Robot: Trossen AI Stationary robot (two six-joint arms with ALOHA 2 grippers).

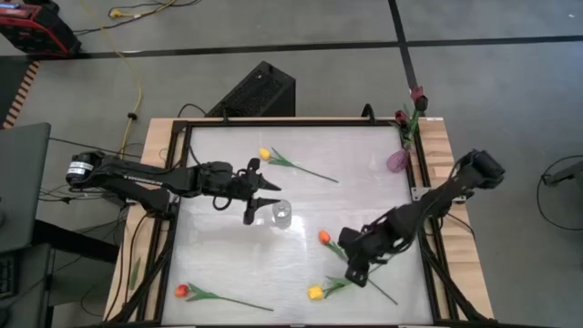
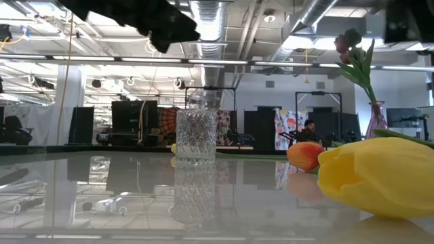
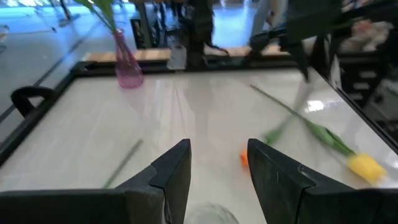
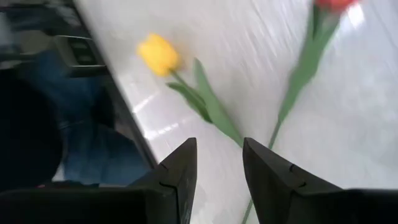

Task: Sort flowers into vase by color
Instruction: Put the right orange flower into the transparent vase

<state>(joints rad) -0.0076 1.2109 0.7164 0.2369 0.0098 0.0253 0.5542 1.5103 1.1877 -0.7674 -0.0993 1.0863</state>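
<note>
While the white table (image 1: 301, 187) spreads wide inside its black frame (image 1: 179, 164), much bare surface lies between the two arms. Just ahead of the left gripper (image 1: 258, 202) stands a clear glass vase (image 1: 281, 212); its fingers (image 3: 177, 171) are parted and hold nothing. Beyond it, by the far right edge, a pink vase (image 1: 398, 161) holds dark tulips (image 1: 416, 95). The right gripper (image 1: 357, 273) hangs with jaws partly apart, empty, over the stems of an orange tulip (image 1: 323, 237) and a yellow tulip (image 1: 315, 292). Another yellow tulip (image 1: 265, 154) lies past the left gripper, and a red-orange tulip (image 1: 182, 291) near the front left edge.
</note>
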